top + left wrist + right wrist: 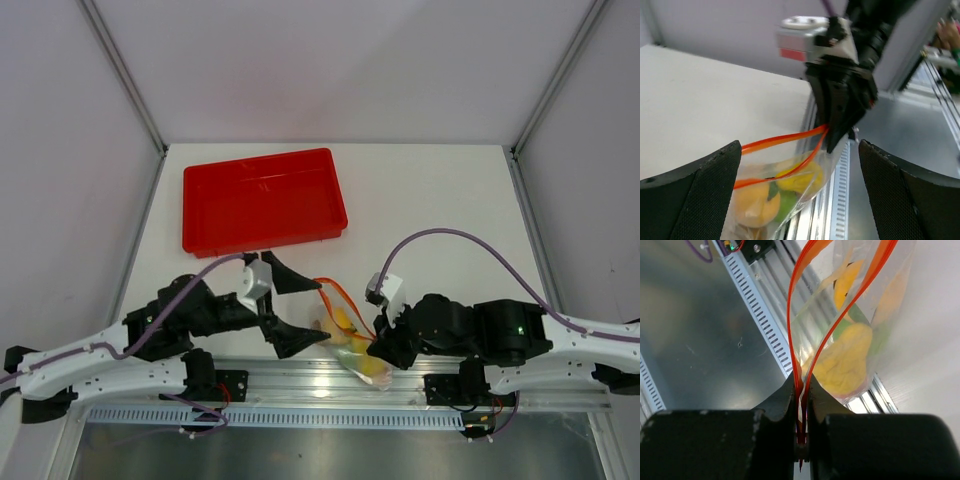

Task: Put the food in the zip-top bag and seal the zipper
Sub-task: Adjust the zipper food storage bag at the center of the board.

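Note:
The zip-top bag (352, 348) hangs from my right gripper above the table's near edge, partly over the metal rail. Inside it is the food: an orange-yellow peach (752, 202), a yellow piece (801, 181) and a green apple (785, 204). My right gripper (801, 386) is shut on one end of the zipper (796, 315). The zipper's two orange-red strips spread apart away from the jaws, so the mouth gapes. My left gripper (288, 306) is open, and its wide fingers (695, 197) stand on either side of the bag's other end without touching it.
A red tray (265, 200) sits at the back left of the table. The slotted metal rail (330, 380) runs along the near edge beneath the bag. White walls enclose the table on three sides.

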`<state>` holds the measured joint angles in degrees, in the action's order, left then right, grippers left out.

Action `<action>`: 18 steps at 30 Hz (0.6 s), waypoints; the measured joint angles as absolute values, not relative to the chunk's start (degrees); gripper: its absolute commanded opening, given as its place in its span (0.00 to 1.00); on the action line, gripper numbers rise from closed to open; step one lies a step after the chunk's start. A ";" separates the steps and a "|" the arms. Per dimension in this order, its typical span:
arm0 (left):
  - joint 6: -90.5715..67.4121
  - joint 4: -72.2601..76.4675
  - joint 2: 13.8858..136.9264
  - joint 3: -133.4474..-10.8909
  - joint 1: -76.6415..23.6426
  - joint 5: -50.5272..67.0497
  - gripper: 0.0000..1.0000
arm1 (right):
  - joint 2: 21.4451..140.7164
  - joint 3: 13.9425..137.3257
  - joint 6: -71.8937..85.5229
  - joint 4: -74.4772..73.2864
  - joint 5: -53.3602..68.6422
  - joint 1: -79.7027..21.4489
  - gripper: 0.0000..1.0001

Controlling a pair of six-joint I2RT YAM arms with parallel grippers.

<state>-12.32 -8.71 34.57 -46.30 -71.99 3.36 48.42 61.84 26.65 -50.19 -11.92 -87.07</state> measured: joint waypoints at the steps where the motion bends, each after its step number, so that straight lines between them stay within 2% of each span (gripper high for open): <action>1: -9.91 -7.84 35.70 -46.41 -71.99 6.50 0.99 | 48.42 61.84 26.15 -50.19 -10.72 -86.85 0.00; 8: 3.64 -9.13 49.69 -52.53 -71.99 24.25 1.00 | 47.59 61.84 24.62 -50.24 -3.90 -86.35 0.00; 18: 12.14 -13.47 58.39 -56.73 -71.99 35.18 1.00 | 43.99 61.84 24.51 -50.30 -1.43 -85.78 0.00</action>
